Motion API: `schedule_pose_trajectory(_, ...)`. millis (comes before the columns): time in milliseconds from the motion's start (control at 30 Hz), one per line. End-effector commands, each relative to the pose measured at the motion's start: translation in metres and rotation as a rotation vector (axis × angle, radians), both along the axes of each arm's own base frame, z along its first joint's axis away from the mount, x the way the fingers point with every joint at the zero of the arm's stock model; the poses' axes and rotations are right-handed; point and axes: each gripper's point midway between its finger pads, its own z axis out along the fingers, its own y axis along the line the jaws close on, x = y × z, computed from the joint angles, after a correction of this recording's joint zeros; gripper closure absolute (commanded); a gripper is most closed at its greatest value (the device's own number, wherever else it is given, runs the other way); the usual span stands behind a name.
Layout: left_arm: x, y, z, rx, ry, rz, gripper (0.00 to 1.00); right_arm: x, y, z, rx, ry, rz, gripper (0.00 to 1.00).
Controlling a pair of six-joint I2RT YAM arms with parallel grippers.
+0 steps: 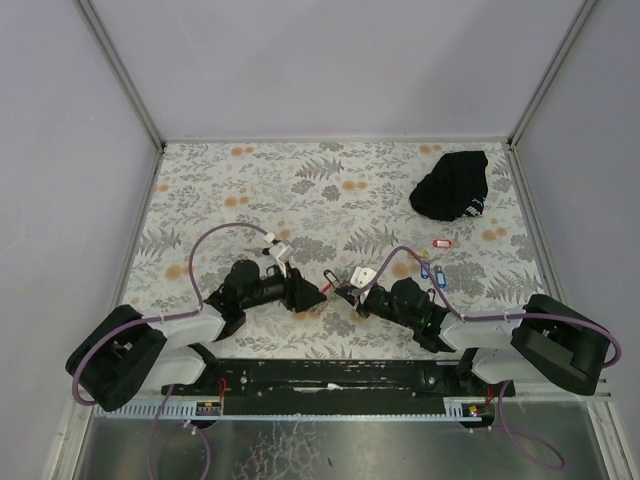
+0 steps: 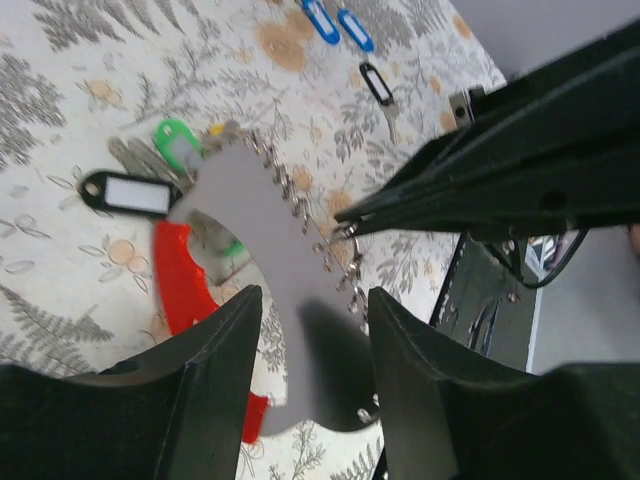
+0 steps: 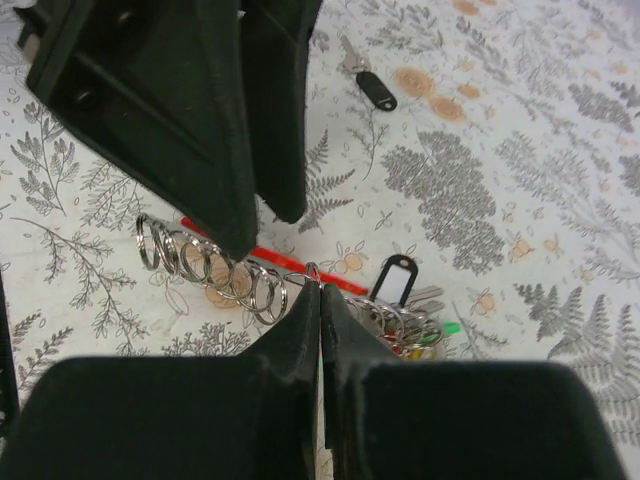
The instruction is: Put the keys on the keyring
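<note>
The left gripper [image 2: 315, 297] has its two fingers a little apart. They are near the grey strap of the keyring [image 2: 262, 225] but do not grip it yet; the right gripper holds it up off the table [image 1: 250, 170]. The right gripper [image 3: 319, 290] has its two fingers pressed flat together, and one small ring of the keyring sticks out right at their tips. The two grippers meet nose to nose, so the keyring sits between both of them.

A row of small rings [image 3: 215, 265] runs along the strap, too close together to count. The strap has one red end [image 2: 180, 285]. Just beside it lie one black tag with a white label [image 2: 125, 192] and one green tag [image 2: 178, 142], bunched with some metal keys [image 2: 135, 158].

Farther out lie loose keys. There is one blue tag [image 2: 320, 20], a second blue tag [image 2: 355, 30] next to it, and one black tag [image 2: 377, 85] near them. One red tag [image 1: 441, 243] lies well apart from the grippers, near the one black cloth bundle [image 1: 452, 185] at the far right.
</note>
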Motion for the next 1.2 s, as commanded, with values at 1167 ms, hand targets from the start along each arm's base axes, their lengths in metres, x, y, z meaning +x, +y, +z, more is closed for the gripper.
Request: schedule_pose_trajectory(1167,-0.008,-0.024,-0.011,0.057,-0.299,-0.229,0.71,-0.007,0.009,-0.004,0.032,0.039,0.097,1.0)
